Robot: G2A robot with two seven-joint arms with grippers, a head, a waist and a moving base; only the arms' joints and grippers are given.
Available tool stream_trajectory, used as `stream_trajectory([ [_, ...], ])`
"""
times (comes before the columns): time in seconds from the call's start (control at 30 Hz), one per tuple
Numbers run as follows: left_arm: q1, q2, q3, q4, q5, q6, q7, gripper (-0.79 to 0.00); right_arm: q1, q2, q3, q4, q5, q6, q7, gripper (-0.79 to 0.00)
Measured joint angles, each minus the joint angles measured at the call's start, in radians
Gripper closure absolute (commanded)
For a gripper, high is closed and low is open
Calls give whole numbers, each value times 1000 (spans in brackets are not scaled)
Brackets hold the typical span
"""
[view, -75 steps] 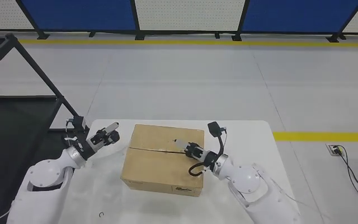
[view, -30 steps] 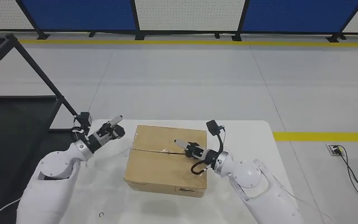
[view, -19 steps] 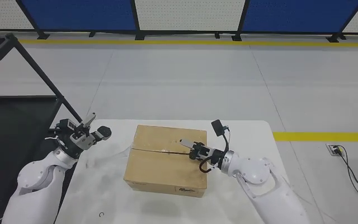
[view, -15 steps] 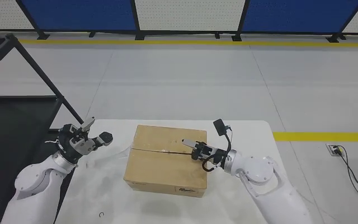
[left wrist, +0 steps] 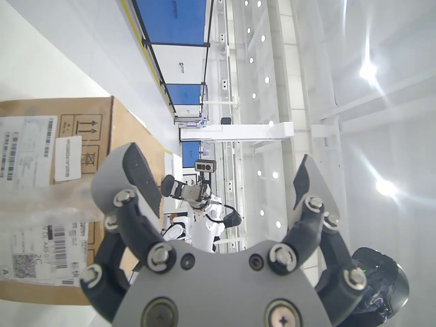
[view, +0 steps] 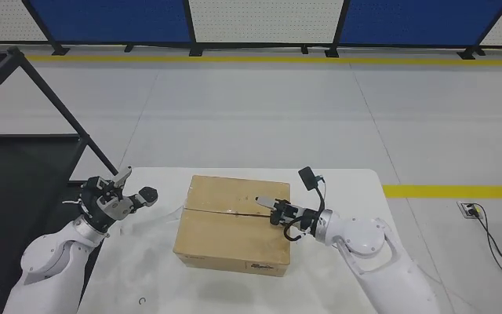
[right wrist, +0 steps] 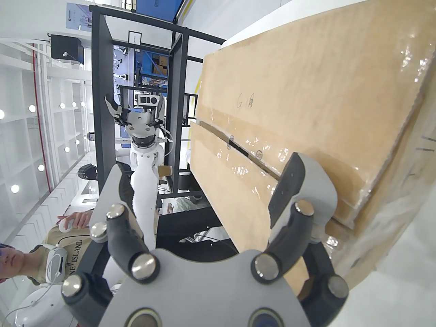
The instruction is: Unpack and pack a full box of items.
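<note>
My right gripper (right wrist: 207, 185) hangs spread wide over the stiff, probably heavy box (right wrist: 306, 86); I'd pry at the slick taped seam (right wrist: 238, 148) just ahead.

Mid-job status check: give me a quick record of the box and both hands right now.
box: cardboard, on the table, top flaps shut
left hand: open, empty, beside the box, apart from it
right hand: open, empty, at the box's top edge by the seam; contact unclear
unpacking: not yet begun
</note>
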Motion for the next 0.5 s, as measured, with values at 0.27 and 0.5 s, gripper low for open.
stream_trajectory([
  [0.27,201,16,-76,-173,106,-39,94,-785,0,0,0,0,0,0,0,-785],
  [0.5,347,16,-87,-278,123,0,133,-785,0,0,0,0,0,0,0,-785],
])
